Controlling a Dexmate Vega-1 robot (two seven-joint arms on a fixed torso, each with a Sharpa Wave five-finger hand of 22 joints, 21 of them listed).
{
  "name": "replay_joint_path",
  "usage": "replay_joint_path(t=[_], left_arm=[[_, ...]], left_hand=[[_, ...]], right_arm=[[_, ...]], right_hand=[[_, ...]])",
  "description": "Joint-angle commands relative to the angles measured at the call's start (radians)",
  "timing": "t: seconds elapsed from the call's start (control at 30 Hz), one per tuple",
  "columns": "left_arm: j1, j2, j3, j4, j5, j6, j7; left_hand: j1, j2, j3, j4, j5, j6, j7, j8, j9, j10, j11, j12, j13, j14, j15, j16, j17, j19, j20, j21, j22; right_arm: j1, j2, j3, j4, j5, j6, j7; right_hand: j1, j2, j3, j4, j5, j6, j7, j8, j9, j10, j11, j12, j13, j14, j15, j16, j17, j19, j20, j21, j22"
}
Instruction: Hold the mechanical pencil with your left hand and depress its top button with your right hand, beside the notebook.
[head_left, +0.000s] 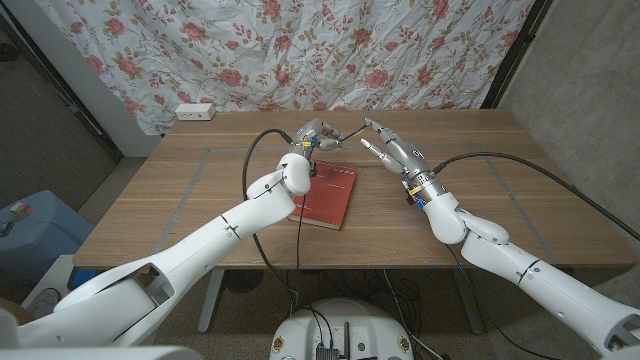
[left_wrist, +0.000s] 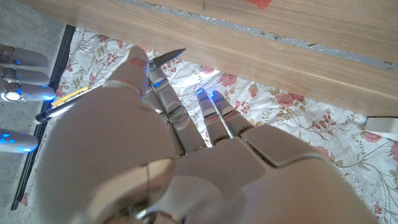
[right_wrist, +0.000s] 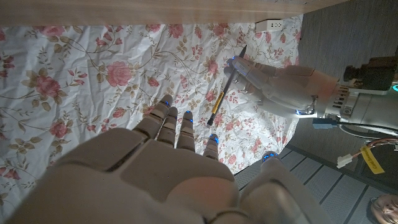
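My left hand (head_left: 314, 137) is raised over the far middle of the table and grips the mechanical pencil (head_left: 345, 132), a thin dark and yellow stick pointing toward my right hand (head_left: 392, 150). The right hand hovers close by with fingers spread, one fingertip at the pencil's end; I cannot tell whether it touches. In the left wrist view the pencil (left_wrist: 74, 95) runs past my left hand (left_wrist: 155, 149) toward the right hand's fingertips (left_wrist: 22, 74). In the right wrist view the left hand (right_wrist: 280, 84) holds the pencil (right_wrist: 222, 90) beyond my right hand (right_wrist: 168, 168). The red notebook (head_left: 326, 193) lies just below both hands.
A white power strip (head_left: 195, 112) sits at the table's far left corner. Black cables trail from both wrists across the wooden table (head_left: 200, 200). A floral curtain (head_left: 300, 50) hangs behind. A blue bin (head_left: 25, 230) stands on the floor at the left.
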Motion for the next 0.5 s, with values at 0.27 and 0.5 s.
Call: replay_joint_path(t=[0.27, 0.5], left_arm=[[0.010, 0.002, 0.002, -0.010, 0.008, 0.003, 0.004], [0.011, 0.003, 0.002, -0.009, 0.008, -0.003, 0.005]], left_hand=[[0.000, 0.010, -0.004, 0.002, 0.005, 0.007, 0.003, 0.006, 0.003, 0.007, 0.000, 0.006, 0.004, 0.008, -0.165, -0.003, 0.002, 0.007, -0.052, 0.002, 0.006], [0.000, 0.011, -0.005, 0.002, 0.005, 0.008, 0.002, 0.006, 0.003, 0.008, 0.000, 0.006, 0.004, 0.008, -0.165, -0.003, 0.002, 0.007, -0.052, 0.002, 0.006]], right_arm=[[0.005, 0.003, 0.001, 0.018, 0.021, 0.019, 0.003], [0.003, 0.001, 0.002, 0.023, 0.022, 0.023, 0.002]], right_hand=[[-0.010, -0.001, 0.003, 0.008, 0.006, 0.008, -0.002, 0.007, 0.006, -0.005, 0.000, 0.002, 0.003, -0.004, 0.002, 0.000, 0.005, 0.002, 0.003, 0.001, 0.002], [-0.010, -0.001, 0.003, 0.009, 0.007, 0.011, -0.002, 0.006, 0.006, -0.007, -0.002, 0.002, 0.002, -0.004, 0.001, -0.001, 0.006, 0.002, 0.003, 0.002, 0.002]])
